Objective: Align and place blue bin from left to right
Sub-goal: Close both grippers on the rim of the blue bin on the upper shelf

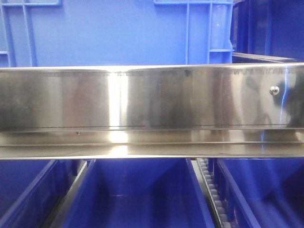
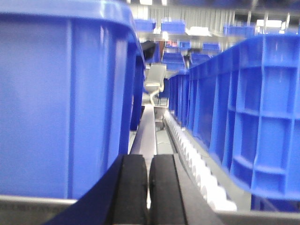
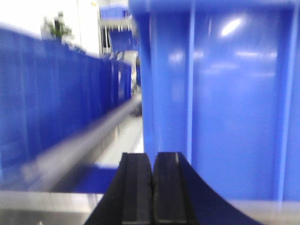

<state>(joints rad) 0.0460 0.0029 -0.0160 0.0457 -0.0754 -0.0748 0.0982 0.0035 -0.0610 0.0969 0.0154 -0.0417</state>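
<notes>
The blue bin is seen above and behind a steel rail, its ribbed wall turned to the camera. Below the rail, open crates show only bare blue insides, with a roller track set between two. The left tool is seen with pads pressed together, nothing gripped; the right tool likewise

The left pincer and right pincer show flat black pads, seemingly rubber, on flaring black mounts.
</notes>
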